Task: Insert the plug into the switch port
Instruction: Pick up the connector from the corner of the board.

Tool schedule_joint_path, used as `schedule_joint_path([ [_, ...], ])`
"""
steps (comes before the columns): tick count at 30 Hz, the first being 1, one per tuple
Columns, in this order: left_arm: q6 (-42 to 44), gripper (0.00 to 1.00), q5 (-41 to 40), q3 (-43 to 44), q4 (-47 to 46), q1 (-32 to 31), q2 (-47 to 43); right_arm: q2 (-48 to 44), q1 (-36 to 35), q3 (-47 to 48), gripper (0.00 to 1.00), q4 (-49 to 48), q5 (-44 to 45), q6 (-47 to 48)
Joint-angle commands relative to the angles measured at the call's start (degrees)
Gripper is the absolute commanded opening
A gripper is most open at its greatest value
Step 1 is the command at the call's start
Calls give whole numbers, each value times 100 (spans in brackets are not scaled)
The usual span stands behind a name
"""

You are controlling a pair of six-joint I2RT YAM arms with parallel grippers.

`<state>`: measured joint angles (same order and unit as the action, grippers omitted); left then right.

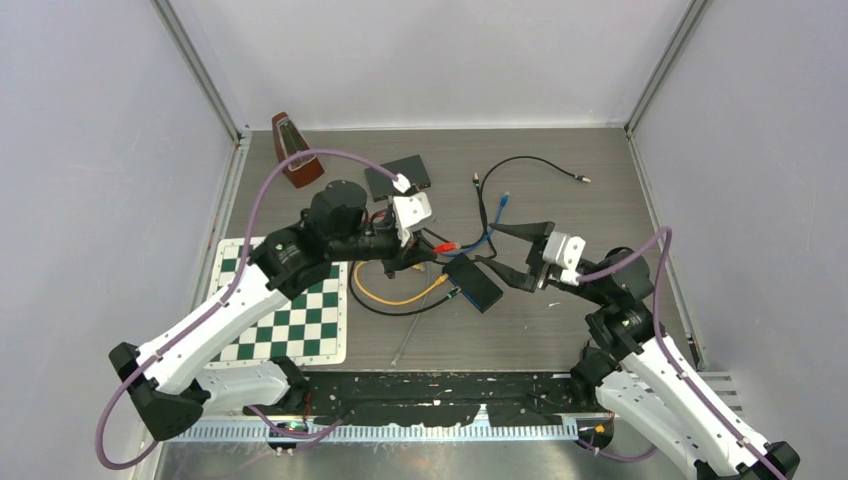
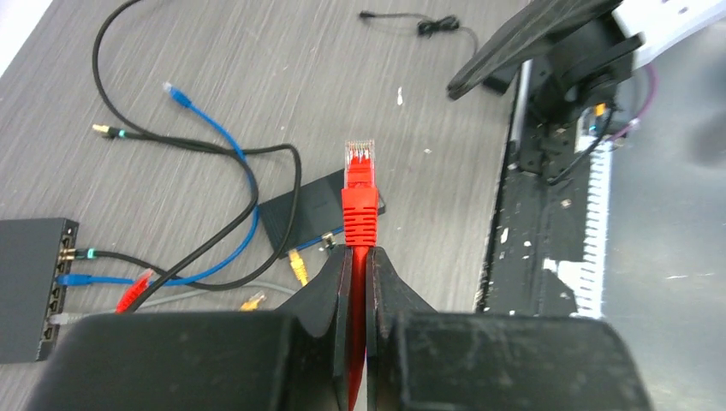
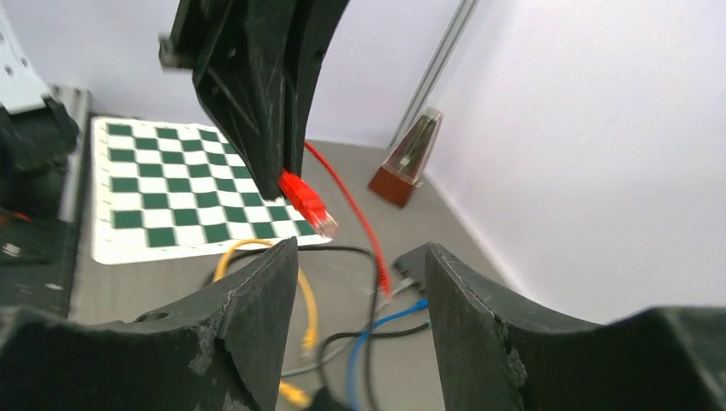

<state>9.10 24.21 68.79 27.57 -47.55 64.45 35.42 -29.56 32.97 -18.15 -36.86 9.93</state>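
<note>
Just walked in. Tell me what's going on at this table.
The left gripper is shut on a red plug and holds it in the air, clear tip forward. The right gripper is open and empty. It is high above the table, which has a small black box among loose cables in the middle. The plug is not in any port yet.

Red plug (image 2: 360, 184), blue cable (image 2: 224, 141), green-white checkered board (image 1: 290, 320).
</note>
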Motion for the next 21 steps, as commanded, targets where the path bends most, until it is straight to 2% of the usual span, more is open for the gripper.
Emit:
schedule_joint_path([
  [1, -410, 0, 717, 880, 965, 175, -83, 44, -23, 383, 62, -102, -631, 2201],
  [5, -520, 0, 760, 1322, 1254, 204, -154, 287, -23, 793, 61, 289, -882, 2611],
  [8, -581, 0, 981, 1565, 1418, 211, -150, 372, -23, 714, 61, -242, -1132, 2565],
  [15, -857, 0, 1474, 1861, 1698, 227, -10, 794, -24, 1037, 55, -395, -1838, 2588],
  [21, -1070, 0, 1642, 2037, 1855, 229, 159, 967, -38, 1115, 50, -987, -2273, 2205],
])
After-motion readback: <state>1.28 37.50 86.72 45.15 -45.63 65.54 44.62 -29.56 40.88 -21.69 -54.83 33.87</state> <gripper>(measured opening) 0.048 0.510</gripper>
